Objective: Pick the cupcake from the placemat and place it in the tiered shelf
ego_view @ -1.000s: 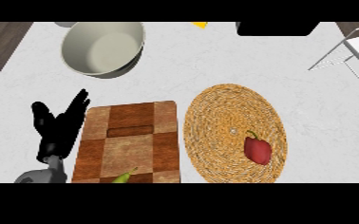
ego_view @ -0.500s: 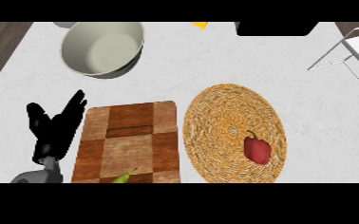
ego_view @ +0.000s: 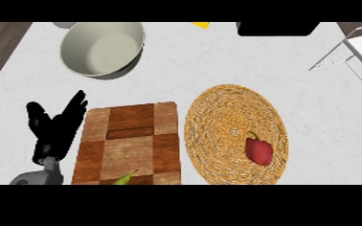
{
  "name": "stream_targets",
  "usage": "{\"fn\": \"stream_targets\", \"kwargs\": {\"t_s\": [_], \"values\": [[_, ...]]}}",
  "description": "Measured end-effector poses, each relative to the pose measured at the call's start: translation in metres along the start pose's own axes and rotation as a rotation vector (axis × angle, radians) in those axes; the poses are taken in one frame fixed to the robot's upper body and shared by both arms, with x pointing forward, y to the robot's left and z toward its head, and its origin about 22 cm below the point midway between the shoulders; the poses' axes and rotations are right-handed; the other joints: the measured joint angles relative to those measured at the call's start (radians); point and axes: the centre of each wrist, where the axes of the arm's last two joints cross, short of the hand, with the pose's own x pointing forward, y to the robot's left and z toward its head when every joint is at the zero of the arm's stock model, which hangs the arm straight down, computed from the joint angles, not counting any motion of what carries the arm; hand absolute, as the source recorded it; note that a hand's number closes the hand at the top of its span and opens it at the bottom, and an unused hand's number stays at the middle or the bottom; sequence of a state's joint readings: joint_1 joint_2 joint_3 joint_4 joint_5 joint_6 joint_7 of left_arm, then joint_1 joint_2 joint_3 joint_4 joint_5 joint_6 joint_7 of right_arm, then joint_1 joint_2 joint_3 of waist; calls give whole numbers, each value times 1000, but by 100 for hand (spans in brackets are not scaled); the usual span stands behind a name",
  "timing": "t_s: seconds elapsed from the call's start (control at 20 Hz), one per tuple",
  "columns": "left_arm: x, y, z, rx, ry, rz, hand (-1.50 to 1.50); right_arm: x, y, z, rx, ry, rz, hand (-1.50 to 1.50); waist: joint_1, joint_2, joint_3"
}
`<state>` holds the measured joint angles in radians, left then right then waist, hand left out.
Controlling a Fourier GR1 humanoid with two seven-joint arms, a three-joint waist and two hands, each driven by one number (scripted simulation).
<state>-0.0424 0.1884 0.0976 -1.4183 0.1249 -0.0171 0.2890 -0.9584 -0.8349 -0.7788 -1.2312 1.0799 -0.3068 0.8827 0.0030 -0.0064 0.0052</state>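
Nothing much has shifted since the earlier frames; only the left hand (ego_view: 56,127) has drifted a touch towards the lower left, and everything else sits exactly where it was.

White marbled counter (ego_view: 184,72) fills the view; on it, right of centre, lies the round woven placemat (ego_view: 219,119), and on its lower right part rests a red bell pepper (ego_view: 259,150) with a green stem, not a cupcake; no cupcake shows on the mat at all.

Just left of the placemat, close but not overlapping, lies the checkered wooden cutting board (ego_view: 130,141); at its lower edge a small green pointed item (ego_view: 125,178) pokes in, too cut off to name.

Up in the far left sits a pale, empty mixing bowl (ego_view: 102,49); a black rectangular object (ego_view: 276,28) and a yellow scrap (ego_view: 201,25) touch the top edge; thin grey wire legs of the tiered shelf (ego_view: 339,55) show at the far right.

Left hand stands beside the board's left edge, fingers straight and spread, thumb apart, holding nothing; the right hand is out of sight.
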Motion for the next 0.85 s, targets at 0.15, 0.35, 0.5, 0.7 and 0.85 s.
{"fn": "stream_targets", "kwargs": {"t_s": [0.15, 0.35, 0.5, 0.7, 0.85], "values": [[0, -2, 1, 5, 2, -3, 0, 1, -20, -9, -100, 3, 4, -150, -6, -1, -1], [-4, -2, 4, 12, -6, 3, 0, -1, -51, -17, -222, 24, -37, -150, -14, -4, -1], [-5, 2, 4, 17, 7, 7, 0, -6, -81, -18, -284, 43, -85, -150, -23, -6, -1], [-6, 4, 6, 26, 7, -1, 0, -15, -125, -12, -303, 54, -134, -150, -31, -9, -1], [-7, 6, 6, 26, 7, 1, 0, -27, -155, -5, -292, 51, -149, -150, -34, -10, 0]]}}
